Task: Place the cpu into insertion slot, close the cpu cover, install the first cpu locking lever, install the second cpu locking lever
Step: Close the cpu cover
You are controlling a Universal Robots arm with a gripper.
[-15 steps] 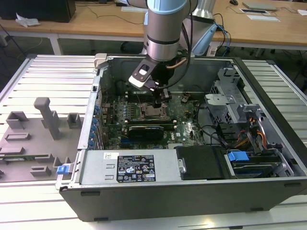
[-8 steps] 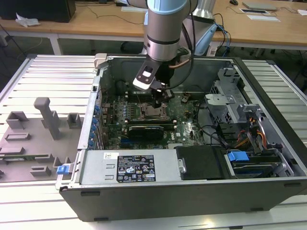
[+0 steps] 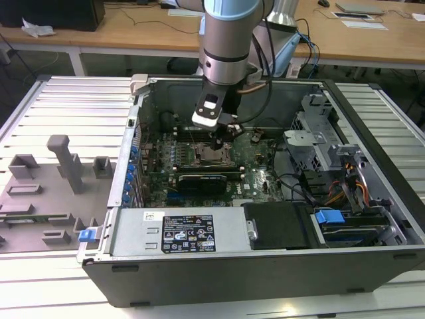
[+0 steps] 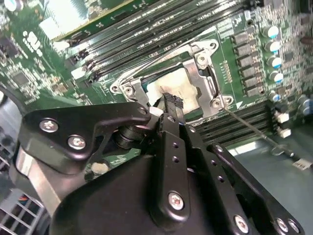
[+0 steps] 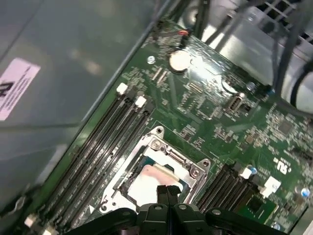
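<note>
Arm reaching into an open computer case (image 3: pixel 199 279) lying on the slatted tabletop (image 3: pixel 66 106).
A printed label (image 3: pixel 189 233) is sitting on its near metal box. Over the green board (image 5: pixel 215 107), the claw (image 5: pixel 167 190), fingertips pressed together and gripping nothing, is pointing at the cpu (image 5: pixel 146 178), which is sitting in the insertion slot (image 5: pixel 126 174) with the cpu cover (image 5: pixel 168 152) framing it.
</note>
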